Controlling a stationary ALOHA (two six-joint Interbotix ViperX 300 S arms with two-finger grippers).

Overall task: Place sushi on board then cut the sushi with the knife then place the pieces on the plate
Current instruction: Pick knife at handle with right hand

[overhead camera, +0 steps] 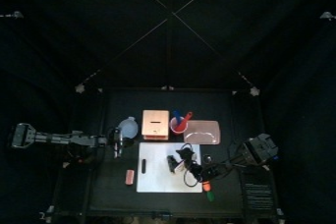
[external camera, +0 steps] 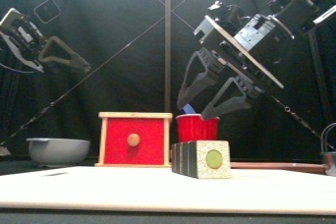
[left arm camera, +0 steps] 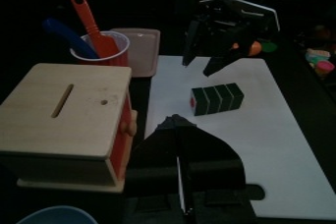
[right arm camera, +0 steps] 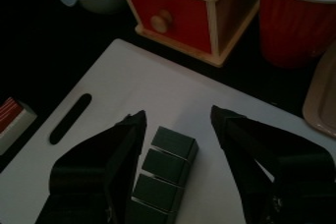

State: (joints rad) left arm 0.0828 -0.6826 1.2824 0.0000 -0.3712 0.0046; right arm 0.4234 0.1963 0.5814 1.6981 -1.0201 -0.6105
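Beneath the right pincer (right arm camera: 175, 120), jaws spread: sushi roll (right arm camera: 164, 169) on white board (right arm camera: 132, 71).
Wrist view shows dark square blocks; front view alone shows its pale end, green centre. Beyond: wooden box (right arm camera: 184, 12), red cup (right arm camera: 300, 17). Well aside, left pincer (left arm camera: 174, 123), jaws together.

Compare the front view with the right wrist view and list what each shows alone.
Front only: the left pincer raised at the left, and the sushi roll's pale end face with its green centre. Right wrist only: the roll's separate blocks from above, between the jaws of the open right pincer, and a red-and-white toy off the board. Both: the roll, white cutting board, wooden box, red cup, blue-grey bowl.
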